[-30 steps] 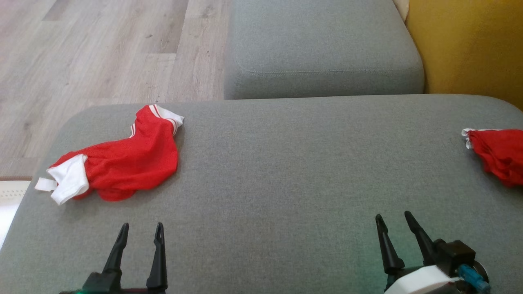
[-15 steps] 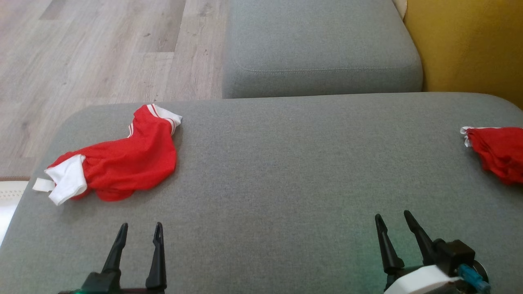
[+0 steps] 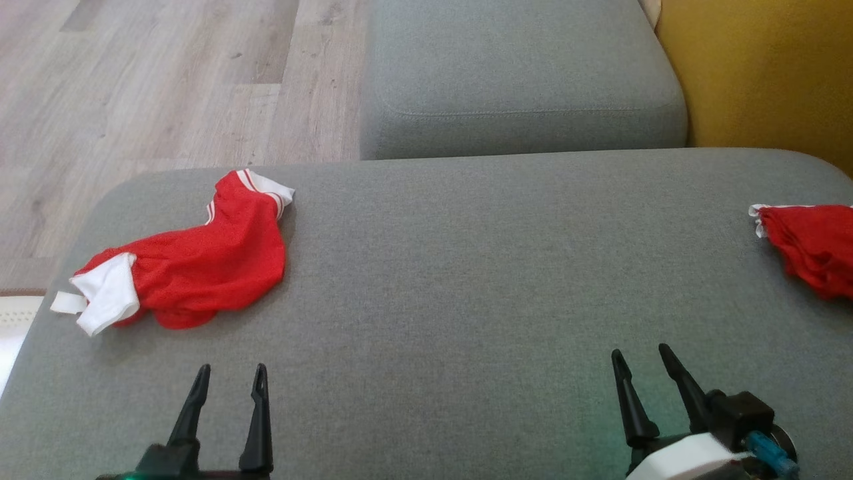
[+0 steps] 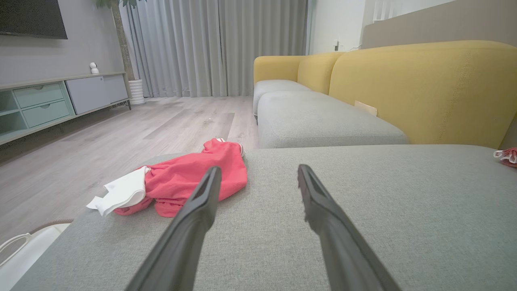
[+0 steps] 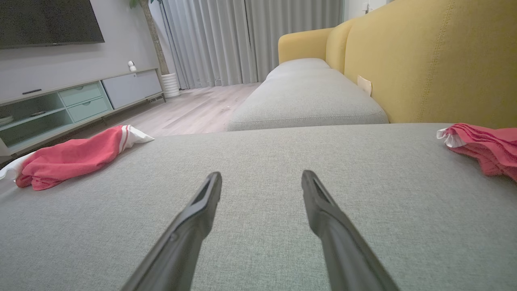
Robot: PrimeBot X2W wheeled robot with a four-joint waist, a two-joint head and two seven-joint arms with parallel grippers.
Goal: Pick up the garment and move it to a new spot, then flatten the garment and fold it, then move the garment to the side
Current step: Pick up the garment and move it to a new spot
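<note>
A crumpled red garment [image 3: 206, 267] with white trim lies on the left part of the grey cushion [image 3: 466, 267], near its far left edge. It also shows in the left wrist view as the garment [image 4: 190, 178] and in the right wrist view as the garment [image 5: 68, 157]. My left gripper [image 3: 231, 368] hovers open and empty near the cushion's front edge, a little right of and nearer than the garment. Its fingers [image 4: 202, 202] frame bare fabric. My right gripper [image 3: 640, 351] is open and empty at the front right, its fingers [image 5: 323, 214] over bare cushion.
A second red cloth [image 3: 810, 247] lies at the cushion's right edge, also seen as the cloth [image 5: 484, 145]. A further grey seat [image 3: 520, 73] and a yellow backrest [image 3: 760, 73] stand beyond. Wooden floor [image 3: 133, 87] lies past the left and far edges.
The whole head picture has shifted slightly up and left, so the camera moved. Both grippers stay open in the same place; the garment has not moved.
</note>
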